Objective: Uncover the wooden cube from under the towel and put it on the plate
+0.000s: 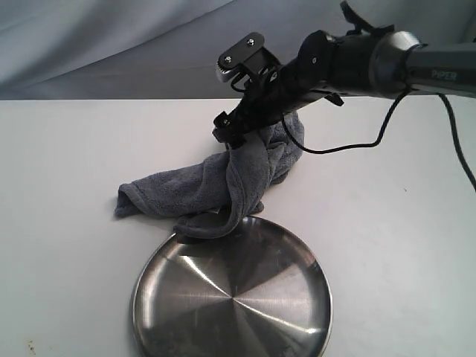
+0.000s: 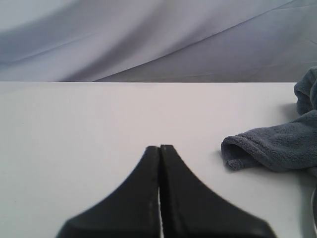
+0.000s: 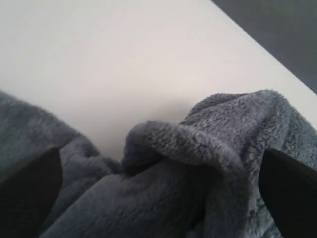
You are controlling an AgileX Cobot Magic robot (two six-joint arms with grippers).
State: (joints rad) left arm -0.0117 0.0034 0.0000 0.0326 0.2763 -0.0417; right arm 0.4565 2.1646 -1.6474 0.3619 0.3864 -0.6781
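Note:
The dark grey towel (image 1: 186,190) lies bunched on the white table, its front fold overlapping the far rim of the shiny steel plate (image 1: 245,312). The wooden cube is hidden. My right gripper (image 1: 227,137) reaches in from the right and is down on the towel's raised hump. In the right wrist view its fingers (image 3: 29,188) stand wide apart with plush towel (image 3: 198,144) folds filling the gap, so the right gripper (image 3: 161,168) is open. My left gripper (image 2: 159,148) is shut and empty, well above bare table, with the towel's end (image 2: 267,148) off to one side. It is outside the exterior view.
The white table (image 1: 67,163) stretches to the left and right of the towel, and a grey-blue cloth backdrop (image 1: 111,44) hangs behind it. The right arm's black cable (image 1: 349,145) loops above the table at the right. The plate reaches the view's front edge.

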